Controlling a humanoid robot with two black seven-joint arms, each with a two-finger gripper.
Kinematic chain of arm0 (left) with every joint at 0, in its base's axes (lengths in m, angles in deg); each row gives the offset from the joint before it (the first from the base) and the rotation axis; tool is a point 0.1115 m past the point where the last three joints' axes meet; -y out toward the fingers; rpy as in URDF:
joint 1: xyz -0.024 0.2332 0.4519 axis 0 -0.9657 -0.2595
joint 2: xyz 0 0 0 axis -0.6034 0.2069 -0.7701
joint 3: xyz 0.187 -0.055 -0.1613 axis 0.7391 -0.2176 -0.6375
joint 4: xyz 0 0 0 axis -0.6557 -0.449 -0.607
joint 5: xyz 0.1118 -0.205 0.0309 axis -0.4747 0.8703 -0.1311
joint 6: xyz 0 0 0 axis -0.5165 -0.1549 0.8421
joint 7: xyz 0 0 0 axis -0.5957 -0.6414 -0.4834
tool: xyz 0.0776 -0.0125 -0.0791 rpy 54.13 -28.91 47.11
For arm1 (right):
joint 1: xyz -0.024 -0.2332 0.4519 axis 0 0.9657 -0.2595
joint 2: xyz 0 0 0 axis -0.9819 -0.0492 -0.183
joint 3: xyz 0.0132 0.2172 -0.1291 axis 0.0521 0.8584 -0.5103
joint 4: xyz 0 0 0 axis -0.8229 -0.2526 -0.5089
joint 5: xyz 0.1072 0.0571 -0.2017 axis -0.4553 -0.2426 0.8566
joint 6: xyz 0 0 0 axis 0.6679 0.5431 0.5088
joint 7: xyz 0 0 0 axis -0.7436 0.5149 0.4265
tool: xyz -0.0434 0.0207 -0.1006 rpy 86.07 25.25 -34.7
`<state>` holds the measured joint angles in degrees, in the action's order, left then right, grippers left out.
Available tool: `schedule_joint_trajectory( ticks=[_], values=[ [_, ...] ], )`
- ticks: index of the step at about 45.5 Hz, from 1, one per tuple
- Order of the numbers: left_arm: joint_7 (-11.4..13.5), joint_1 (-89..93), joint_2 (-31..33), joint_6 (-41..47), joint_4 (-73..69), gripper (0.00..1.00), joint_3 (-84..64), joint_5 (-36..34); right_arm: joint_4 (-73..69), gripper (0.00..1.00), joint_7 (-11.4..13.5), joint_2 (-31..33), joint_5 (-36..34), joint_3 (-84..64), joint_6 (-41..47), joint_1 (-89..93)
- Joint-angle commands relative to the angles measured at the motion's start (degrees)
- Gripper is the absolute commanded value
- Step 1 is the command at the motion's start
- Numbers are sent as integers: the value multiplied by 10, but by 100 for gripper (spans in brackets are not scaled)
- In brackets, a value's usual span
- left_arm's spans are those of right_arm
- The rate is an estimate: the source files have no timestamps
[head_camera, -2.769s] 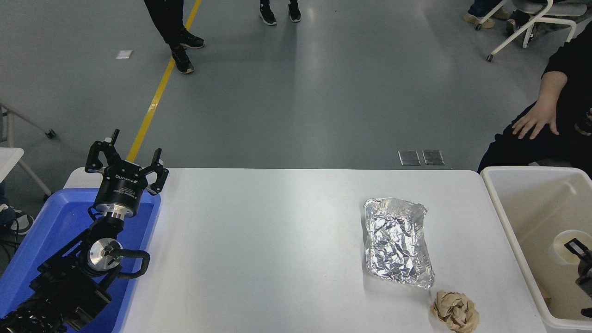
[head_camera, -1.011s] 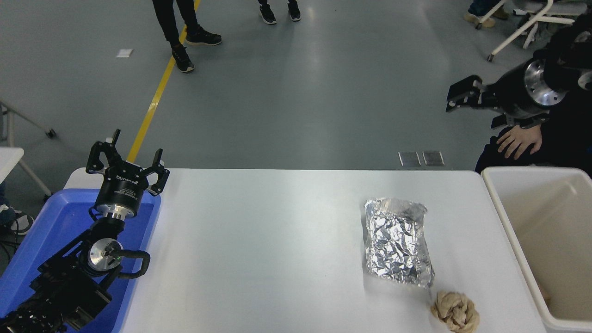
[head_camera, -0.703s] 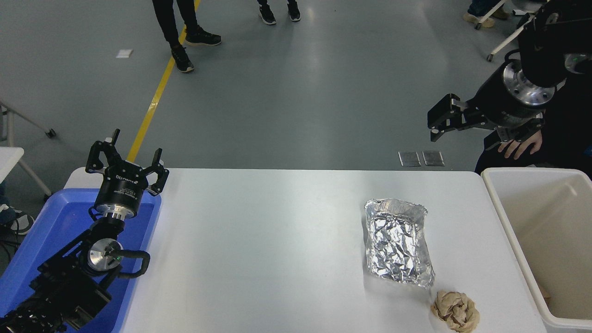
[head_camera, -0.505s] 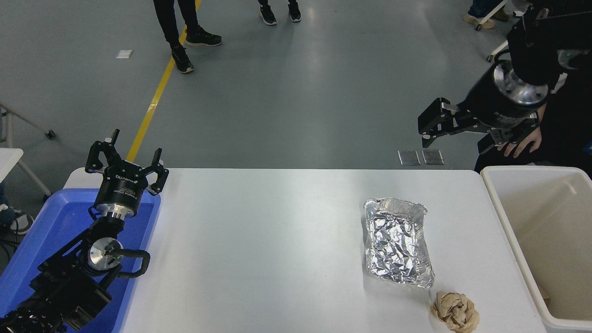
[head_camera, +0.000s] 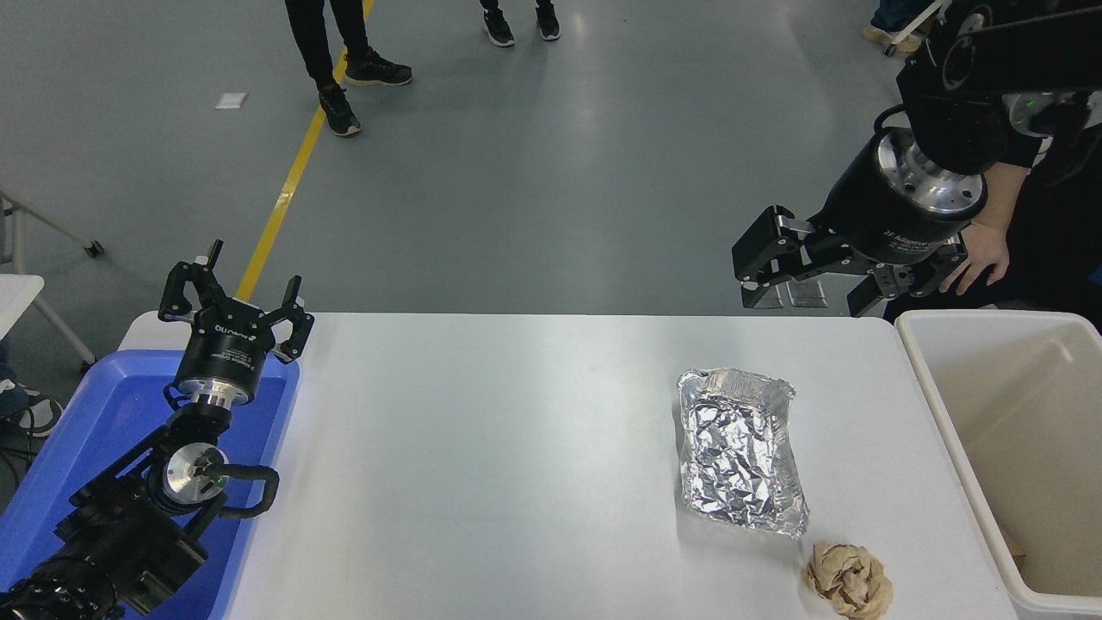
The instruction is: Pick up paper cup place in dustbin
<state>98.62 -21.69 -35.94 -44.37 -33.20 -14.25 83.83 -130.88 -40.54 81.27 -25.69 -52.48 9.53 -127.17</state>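
1 dustbin [head_camera: 919, 362], off-white with a deep beige inside, is standing against the right end of the white table [head_camera: 516, 465]; the paper cup is not showing anywhere in this view, and the part of the bin's floor that can be seen is lying bare apart from a small brown scrap at its near left corner. The right gripper [head_camera: 809, 291] is hanging in the air above the table's far right corner, just left of the bin's far rim, its 2 fingers spread apart and holding nothing. Behind it a person's hand [head_camera: 977, 258] is resting on a dark lap. A crumpled foil tray [head_camera: 740, 448] is lying on the table left of the bin, with a crumpled brown paper ball [head_camera: 848, 581] near its front corner. The left gripper [head_camera: 237, 301] is sitting parked over a blue plastic tub [head_camera: 86, 413] at the lower left, fingers splayed and empty.
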Motion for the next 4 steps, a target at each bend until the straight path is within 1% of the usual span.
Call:
schedule_joint_trajectory(
  ticks=[1, 4],
  values=[
    [0, 0, 0, 0, 0, 98, 0, 0, -3, 100, 0, 0, -1, 5, 1, 4],
    [0, 0, 0, 0, 1, 98, 0, 0, -3, 100, 0, 1, -1, 5, 1, 4]
  ],
)
